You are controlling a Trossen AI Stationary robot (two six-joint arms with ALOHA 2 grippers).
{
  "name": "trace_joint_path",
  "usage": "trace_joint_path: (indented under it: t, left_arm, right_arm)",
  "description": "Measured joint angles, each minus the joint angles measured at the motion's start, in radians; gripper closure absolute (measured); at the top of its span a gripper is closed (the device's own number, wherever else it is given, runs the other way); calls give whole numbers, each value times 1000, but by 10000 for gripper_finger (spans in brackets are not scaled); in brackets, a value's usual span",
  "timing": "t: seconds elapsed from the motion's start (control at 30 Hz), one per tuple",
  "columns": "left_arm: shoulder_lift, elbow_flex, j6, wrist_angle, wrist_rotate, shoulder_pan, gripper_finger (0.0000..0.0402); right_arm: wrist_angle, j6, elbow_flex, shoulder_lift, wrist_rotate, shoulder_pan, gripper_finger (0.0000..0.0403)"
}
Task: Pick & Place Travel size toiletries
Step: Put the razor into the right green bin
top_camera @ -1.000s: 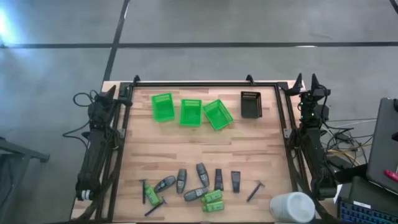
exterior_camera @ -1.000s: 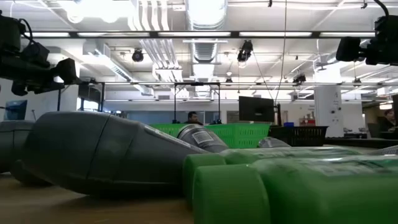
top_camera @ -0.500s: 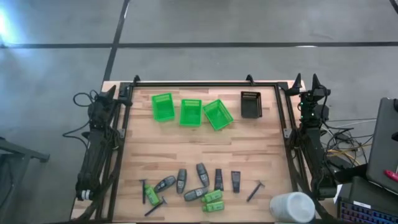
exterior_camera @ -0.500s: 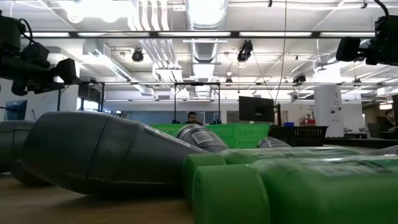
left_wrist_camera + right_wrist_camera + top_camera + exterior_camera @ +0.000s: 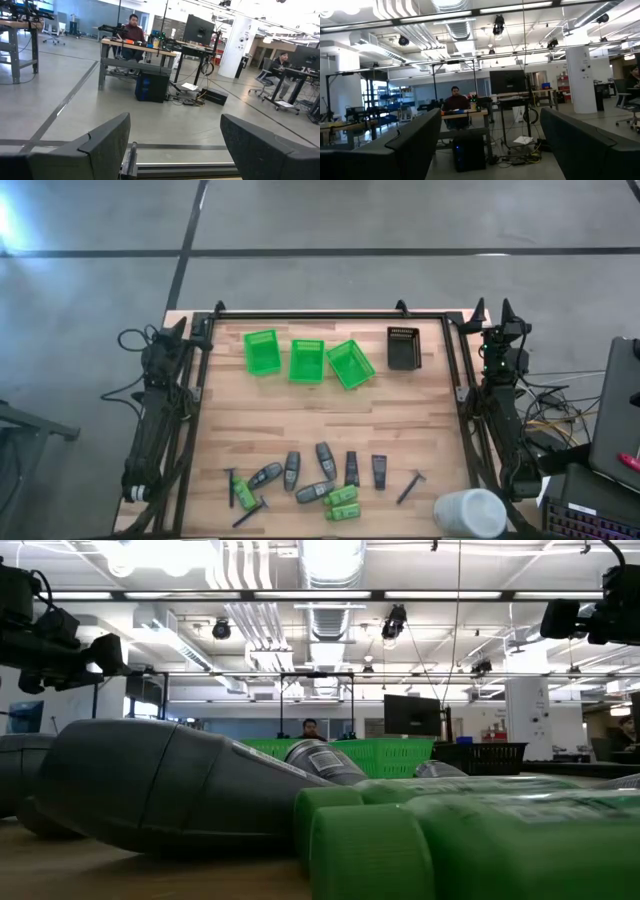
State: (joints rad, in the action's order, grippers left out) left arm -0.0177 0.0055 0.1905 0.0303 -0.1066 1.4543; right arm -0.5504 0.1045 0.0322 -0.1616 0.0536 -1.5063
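The travel size toiletries lie loose on the wooden table near its near edge. They include several dark grey tubes (image 5: 291, 469), green little bottles (image 5: 342, 496) and thin black razor-like sticks (image 5: 411, 486). In the low view a grey tube (image 5: 160, 785) and green bottles (image 5: 450, 840) fill the foreground. My left gripper (image 5: 175, 135) is open and empty at the table's far left corner (image 5: 170, 335). My right gripper (image 5: 490, 135) is open and empty at the far right corner (image 5: 500, 320). Both are far from the items.
Three green mesh baskets (image 5: 306, 361) and a black basket (image 5: 403, 347) stand in a row along the far side. A big white cylinder (image 5: 470, 513) stands at the near right corner. A black frame (image 5: 330, 315) rims the table. Bare wood lies mid-table.
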Motion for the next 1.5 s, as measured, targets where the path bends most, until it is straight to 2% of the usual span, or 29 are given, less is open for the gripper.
trace_joint_path:
  t: [0.67,0.73,0.8,0.87,0.93,1.07,1.17,1.27,1.33,1.43,1.5]
  left_arm:
    - [0,0,0,0,0,0,86]
    - [0,0,0,0,0,0,86]
    - [0,0,0,0,0,0,86]
    - [0,0,0,0,0,0,86]
    - [0,0,0,0,0,0,86]
    - [0,0,-14,1,0,0,86]
    - [0,0,-19,3,1,0,86]
    - [0,0,-19,3,1,0,86]
    - [0,0,-18,3,1,0,86]
    - [0,0,28,4,1,0,86]
    - [0,0,113,6,-1,0,86]
  right_arm:
    - [-1,3,0,0,0,0,130]
    - [-9,86,0,0,0,1,136]
    - [-4,344,0,0,-20,1,142]
    - [11,639,0,-4,-122,0,148]
    - [40,870,0,-6,-321,1,154]
    - [65,1041,0,-3,-687,10,164]
    - [-87,1152,0,2,-886,42,170]
    - [-247,1296,33,2,-963,82,176]
    - [-260,1347,84,2,-976,116,179]
    - [-204,1343,184,-3,-981,176,178]
    - [-84,1300,263,-10,-980,218,173]
